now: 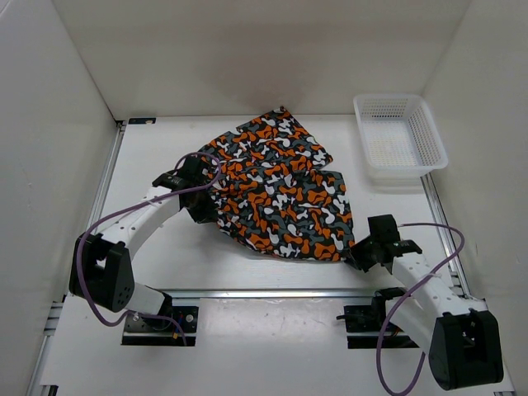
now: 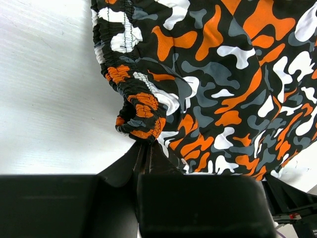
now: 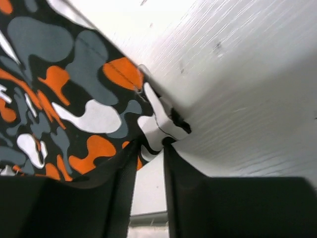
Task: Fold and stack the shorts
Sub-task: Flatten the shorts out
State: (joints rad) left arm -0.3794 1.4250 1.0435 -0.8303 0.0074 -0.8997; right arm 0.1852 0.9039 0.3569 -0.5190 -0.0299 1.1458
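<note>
The shorts (image 1: 280, 190), camouflage in orange, black, grey and white, lie spread and partly doubled over in the middle of the table. My left gripper (image 1: 202, 188) sits at their left edge. In the left wrist view it (image 2: 146, 144) is shut on the gathered elastic waistband (image 2: 141, 111), with the cloth (image 2: 237, 74) spreading away to the right. My right gripper (image 1: 360, 252) is at the near right corner of the shorts. In the right wrist view its jaws (image 3: 152, 144) stand apart, and the corner of the fabric (image 3: 156, 126) lies between the fingertips.
A white plastic mesh basket (image 1: 388, 99) stands at the back right, apart from the shorts. White walls close the table in on the left, back and right. An aluminium rail (image 1: 272, 292) runs along the near edge in front of both arm bases.
</note>
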